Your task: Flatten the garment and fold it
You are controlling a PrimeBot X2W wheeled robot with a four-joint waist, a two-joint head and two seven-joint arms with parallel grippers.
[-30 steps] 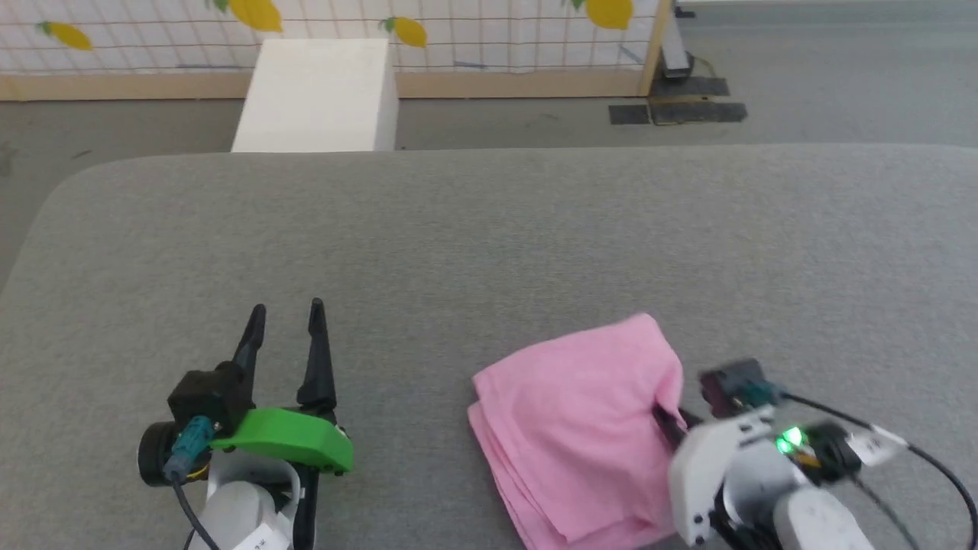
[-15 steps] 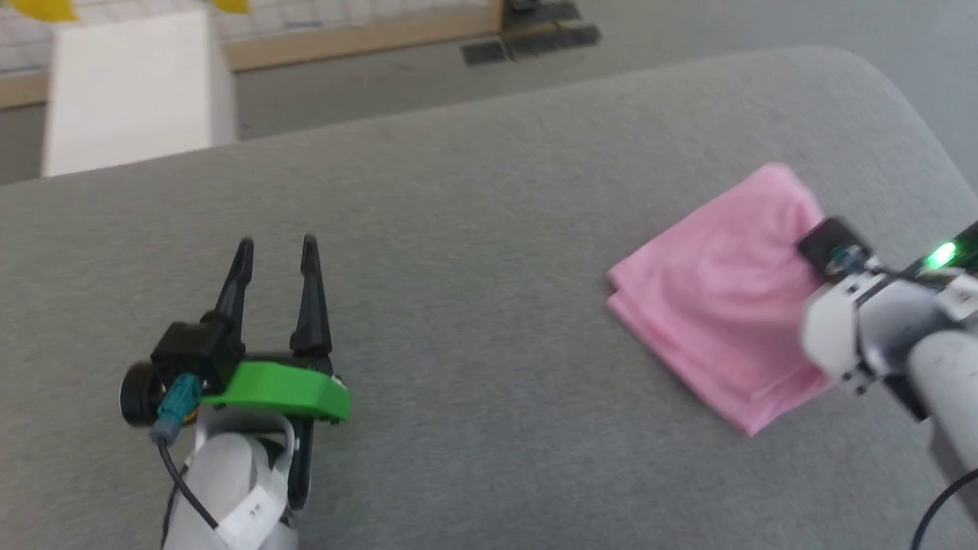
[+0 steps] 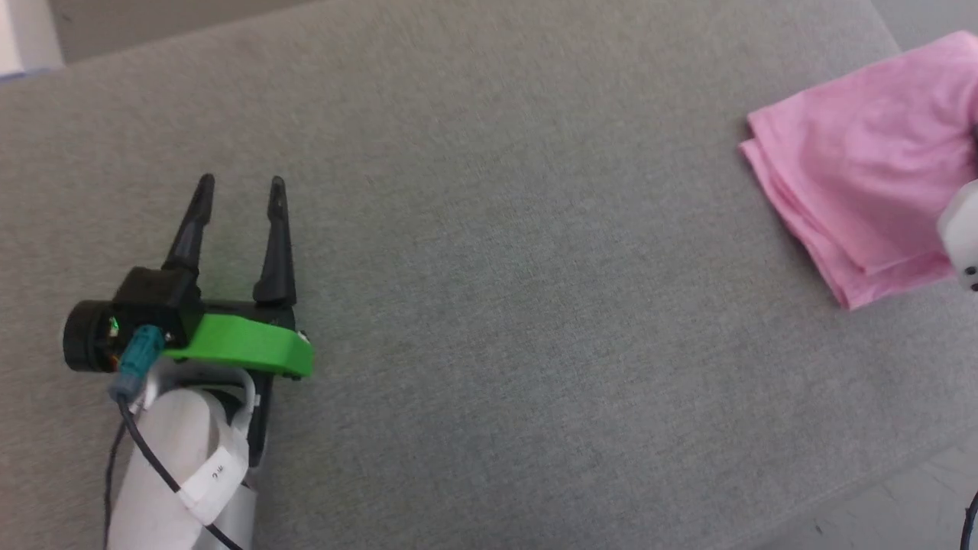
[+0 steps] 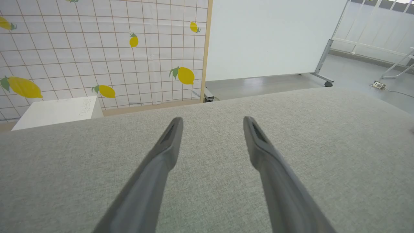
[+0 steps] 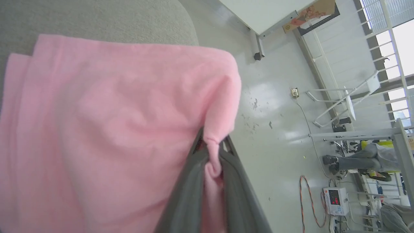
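The garment (image 3: 863,160) is a light-pink cloth folded into a stacked rectangle at the right edge of the grey padded table (image 3: 489,229). In the right wrist view my right gripper (image 5: 212,145) is shut on a pinched edge of the garment (image 5: 97,129), with cloth bunched between the two dark fingers. In the head view its white housing pokes in at the right edge. My left gripper (image 3: 238,183) stands open over bare table at the lower left, far from the garment, nothing between its fingers (image 4: 171,136).
The table's rounded right corner and front edge lie close to the garment, with pale floor (image 5: 278,113) beyond. A lemon-print tiled screen (image 4: 97,48), a white box (image 4: 55,111) and a white panel on wheels (image 4: 271,35) stand past the far edge. A person's legs (image 5: 352,160) show on the floor.
The head camera has swung right and down, so the table and white box shifted left and up. The right gripper keeps its hold on the garment; the left gripper stays open.
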